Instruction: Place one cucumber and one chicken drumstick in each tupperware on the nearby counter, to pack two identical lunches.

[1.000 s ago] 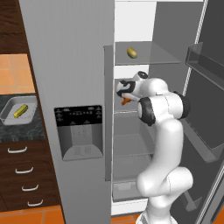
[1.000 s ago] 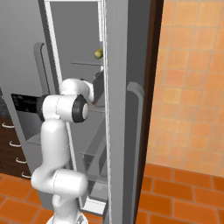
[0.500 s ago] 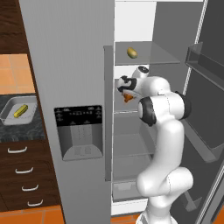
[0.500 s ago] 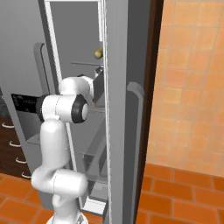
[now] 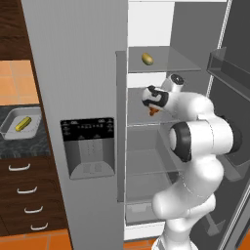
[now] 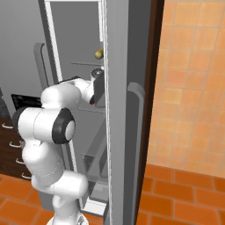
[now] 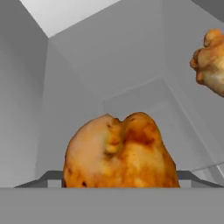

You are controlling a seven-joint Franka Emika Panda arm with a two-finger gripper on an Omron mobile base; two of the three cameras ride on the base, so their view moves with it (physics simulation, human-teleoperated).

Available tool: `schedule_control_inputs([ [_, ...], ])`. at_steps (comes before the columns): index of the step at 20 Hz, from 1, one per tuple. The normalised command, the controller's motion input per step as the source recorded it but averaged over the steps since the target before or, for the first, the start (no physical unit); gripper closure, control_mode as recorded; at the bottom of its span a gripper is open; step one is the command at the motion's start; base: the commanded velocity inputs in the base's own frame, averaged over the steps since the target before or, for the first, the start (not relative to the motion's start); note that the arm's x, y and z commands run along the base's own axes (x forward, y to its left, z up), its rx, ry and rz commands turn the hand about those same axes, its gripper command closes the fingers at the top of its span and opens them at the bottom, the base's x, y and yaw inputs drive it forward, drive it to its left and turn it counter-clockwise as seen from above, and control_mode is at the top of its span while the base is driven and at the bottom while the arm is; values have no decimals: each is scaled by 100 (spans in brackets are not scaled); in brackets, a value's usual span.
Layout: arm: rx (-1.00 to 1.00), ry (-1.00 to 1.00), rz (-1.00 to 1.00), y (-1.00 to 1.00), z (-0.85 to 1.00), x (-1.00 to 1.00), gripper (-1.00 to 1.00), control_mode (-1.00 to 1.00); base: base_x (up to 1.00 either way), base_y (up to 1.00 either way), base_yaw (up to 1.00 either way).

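My gripper point(image 5: 154, 108) is inside the open fridge at the middle shelf, shut on an orange-brown chicken drumstick point(image 5: 154, 112). That drumstick point(image 7: 120, 153) sits close before the hand camera and hides the fingertips. A second drumstick point(image 7: 212, 61) lies further in, at the upper right of the hand view. One yellow-green cucumber point(image 5: 147, 59) rests on the fridge's upper shelf, also seen as the cucumber point(image 6: 99, 53) from the right. On the speckled counter point(image 5: 24, 145) at the left stands a pale grey tupperware point(image 5: 10, 128) with another cucumber point(image 5: 23, 124) in it.
The closed grey fridge door with its dispenser panel point(image 5: 88, 146) stands between the open compartment and the counter. The open right door point(image 5: 229, 73) with its bins flanks my arm. Dark drawers point(image 5: 24, 195) sit below the counter.
The hand has shifted slightly to the right at the middle shelf, and the drumstick has moved along with it. The cucumbers and the tupperware are where they were.
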Motion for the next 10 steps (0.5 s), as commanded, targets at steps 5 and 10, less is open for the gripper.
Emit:
schedule_control_inputs([
  [5, 7, 4, -17, -24, 100, -100, 100, -100, 0, 0, 0],
  [10, 4, 20, -11, 2, 85, -100, 100, -100, 0, 0, 0],
])
